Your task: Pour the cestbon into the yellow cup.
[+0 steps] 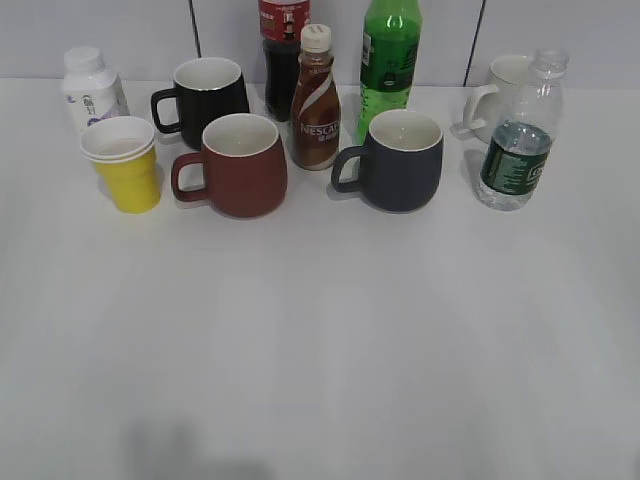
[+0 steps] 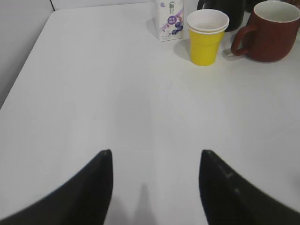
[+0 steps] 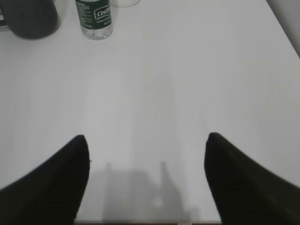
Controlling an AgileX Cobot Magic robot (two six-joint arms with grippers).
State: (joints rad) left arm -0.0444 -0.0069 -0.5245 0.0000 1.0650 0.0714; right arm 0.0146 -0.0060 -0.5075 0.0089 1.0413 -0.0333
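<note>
The cestbon [image 1: 520, 140] is a clear uncapped bottle with a dark green label, upright at the right of the table. Its lower part shows at the top left of the right wrist view [image 3: 95, 18]. The yellow cup [image 1: 125, 165], with white rim, stands at the left; it shows in the left wrist view [image 2: 206, 37]. My left gripper [image 2: 154, 157] is open and empty over bare table, well short of the cup. My right gripper [image 3: 146, 140] is open and empty near the table's front edge, far from the bottle. Neither gripper shows in the exterior view.
A red-brown mug [image 1: 235, 165], black mug [image 1: 205, 95], dark grey mug [image 1: 398, 160] and white mug [image 1: 500, 90] stand in the row. A Nescafe bottle [image 1: 315, 100], tall green bottle [image 1: 390, 55], cola bottle [image 1: 283, 50] and white container [image 1: 90, 90] stand behind.
</note>
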